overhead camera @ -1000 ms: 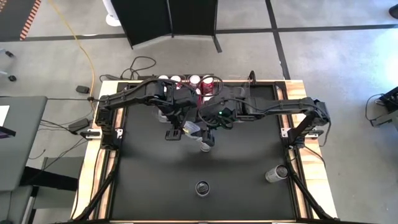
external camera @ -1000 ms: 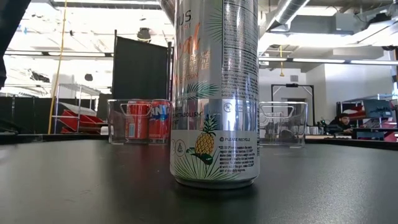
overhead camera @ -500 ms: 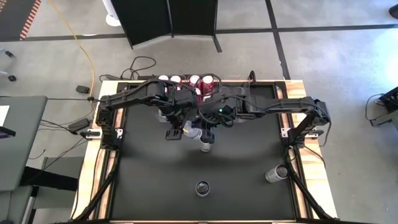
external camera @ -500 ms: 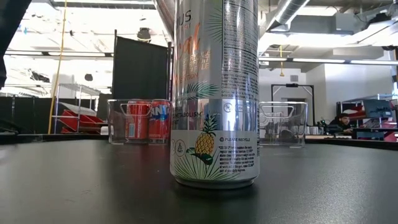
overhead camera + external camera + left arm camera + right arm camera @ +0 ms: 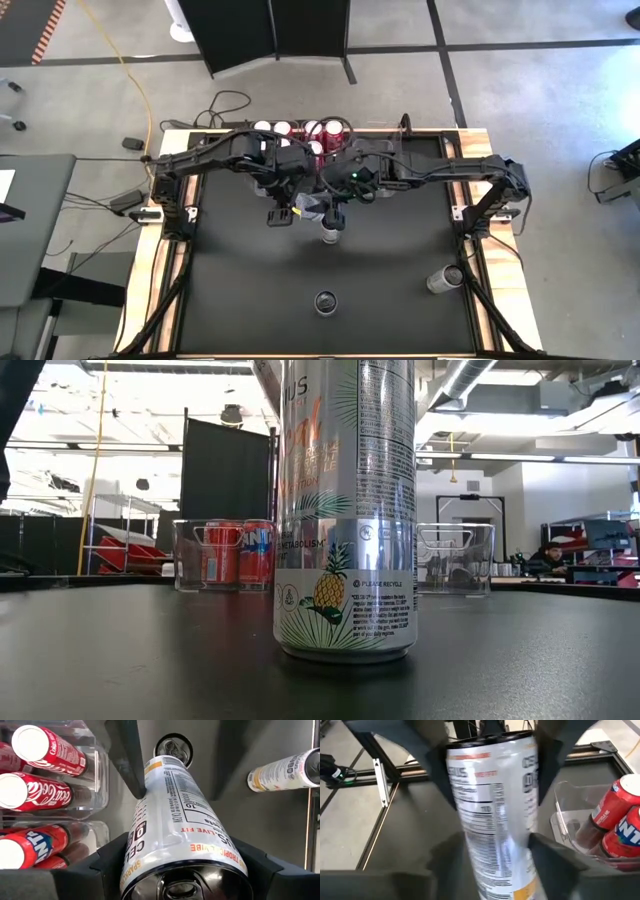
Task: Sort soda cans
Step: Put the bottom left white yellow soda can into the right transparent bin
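Note:
A slim silver-white soda can hangs tilted between both grippers over the table's middle. My left gripper is shut on its upper part. My right gripper stands open astride its lower half. Another silver can stands on its base near the near edge and fills the low view. A third silver can lies on its side at the right. Red cans stand in clear bins at the far edge. My left gripper pinches the can's upper part, just below the tab-end top, between its two fingers. It comes slanting from above, with the fingers across the can. The can is tilted, with its lower end pointing down and away. My right gripper has one finger against the side of the can's lower half. The other finger shows a gap to the can. It comes from the table's right, opposite the left gripper.
Clear bins sit along the far edge: the left ones hold red cans and the right one looks empty of them. Both arms cross above the table's far half. The dark tabletop lies open toward the near edge around the standing can.
My right gripper has closed a little beside the held can. My left gripper and the can have stayed almost where they were.

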Robot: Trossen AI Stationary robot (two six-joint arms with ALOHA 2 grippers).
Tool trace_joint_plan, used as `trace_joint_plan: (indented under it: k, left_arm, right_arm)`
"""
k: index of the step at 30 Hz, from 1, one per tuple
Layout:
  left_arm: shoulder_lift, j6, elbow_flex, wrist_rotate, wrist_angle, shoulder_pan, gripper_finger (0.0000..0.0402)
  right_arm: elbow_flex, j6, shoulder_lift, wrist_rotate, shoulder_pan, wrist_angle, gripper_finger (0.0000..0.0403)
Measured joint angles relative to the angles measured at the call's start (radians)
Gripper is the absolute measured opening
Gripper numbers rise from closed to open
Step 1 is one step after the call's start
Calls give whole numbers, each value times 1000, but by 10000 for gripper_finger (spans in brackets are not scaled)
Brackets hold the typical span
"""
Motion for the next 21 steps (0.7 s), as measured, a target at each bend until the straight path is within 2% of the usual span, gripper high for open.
trace_joint_plan:
  k: [4,7,12,15,21]
  left_arm:
    - [0,41,0,-29,2,-11,257]
    - [-2,145,0,-32,3,-29,257]
    - [-18,269,0,-28,38,-66,257]
    - [-19,314,5,-35,158,-80,257]
    - [-40,407,4,-55,201,-103,257]
  right_arm:
    - [0,-42,-1,-10,9,0,326]
    - [0,-86,-1,-46,13,-2,363]
    - [0,-106,-2,-70,14,15,366]
    - [-2,-109,5,-86,8,23,360]
    - [-2,-38,7,-153,7,32,355]
